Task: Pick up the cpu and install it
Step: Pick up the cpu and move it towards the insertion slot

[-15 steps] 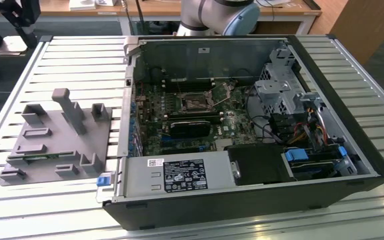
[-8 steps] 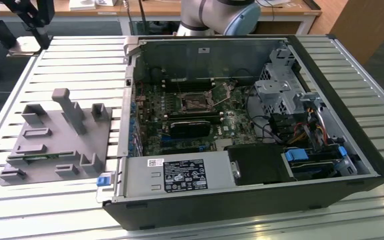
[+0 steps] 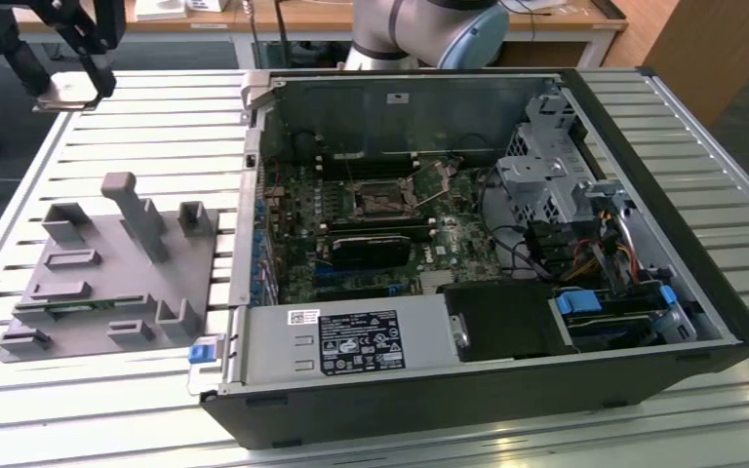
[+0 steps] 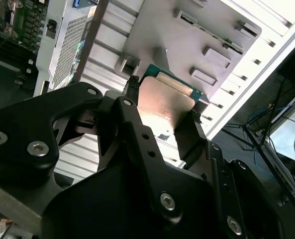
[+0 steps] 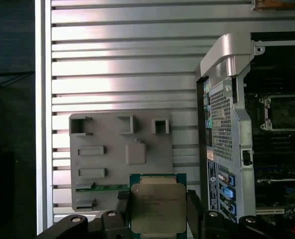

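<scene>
Gripper point(image 4: 162, 122) held wide on the cpu point(image 5: 157, 206), one black finger point(image 5: 193, 206) on each of two opposite edges. Silver top faces the cameras in both wrist views, and a thin green rim shows around it. Chip sits level between the fingers and touches nothing else that I can see.

In the exterior view I see the gripper and cpu up at the far corner on the exterior view's left, over the slatted tabletop point(image 3: 153, 127). They are clear of its surface and well apart from the case point(image 3: 687, 195).

Grey fixture point(image 3: 101, 283) lies flat on the tabletop, to the exterior view's left of the case, with several upright posts and small raised blocks on it. In the first wrist view the cpu overlaps the fixture's edge.

Case lies on its side with its panel off, the motherboard point(image 3: 348, 234) exposed. Socket point(image 3: 381, 200) sits near the board's middle as a dark square in a metal frame. I cannot tell whether its frame is up or down. Black block point(image 3: 368, 249) lies on the board just beside the socket, on the near side. Grey arm point(image 3: 413, 34) rises behind the case at the far edge of the tabletop.
</scene>
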### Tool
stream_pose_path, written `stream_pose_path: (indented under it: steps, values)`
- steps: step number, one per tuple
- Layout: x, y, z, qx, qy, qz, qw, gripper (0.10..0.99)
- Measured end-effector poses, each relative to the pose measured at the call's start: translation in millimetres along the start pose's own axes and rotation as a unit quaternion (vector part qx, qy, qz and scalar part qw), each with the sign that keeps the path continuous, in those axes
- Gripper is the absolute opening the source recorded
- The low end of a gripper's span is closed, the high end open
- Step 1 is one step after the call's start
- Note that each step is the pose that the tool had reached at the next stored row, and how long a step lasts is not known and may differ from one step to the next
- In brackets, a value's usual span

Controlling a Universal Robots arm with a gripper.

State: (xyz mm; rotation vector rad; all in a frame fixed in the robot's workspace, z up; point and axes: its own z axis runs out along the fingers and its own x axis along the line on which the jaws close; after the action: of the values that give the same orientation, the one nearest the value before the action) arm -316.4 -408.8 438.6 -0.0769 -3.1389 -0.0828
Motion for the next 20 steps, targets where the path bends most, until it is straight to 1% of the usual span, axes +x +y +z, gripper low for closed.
stream_pose_path:
  steps: [6, 14, 16, 20]
  values:
    - [-8.4, 0.4, 0.4, 0.0000, 0.0000, 0.000, 1.0000, 0.537]
    - [-22.5, 1.1, 0.6, 0.0000, 0.0000, 0.000, 1.0000, 0.537]
    - [-29.7, 1.4, 0.7, -0.0001, 0.0000, 0.000, 1.0000, 0.537]
    - [-48.0, 2.3, 1.2, -0.0008, 0.0001, 0.000, 1.0000, 0.537]
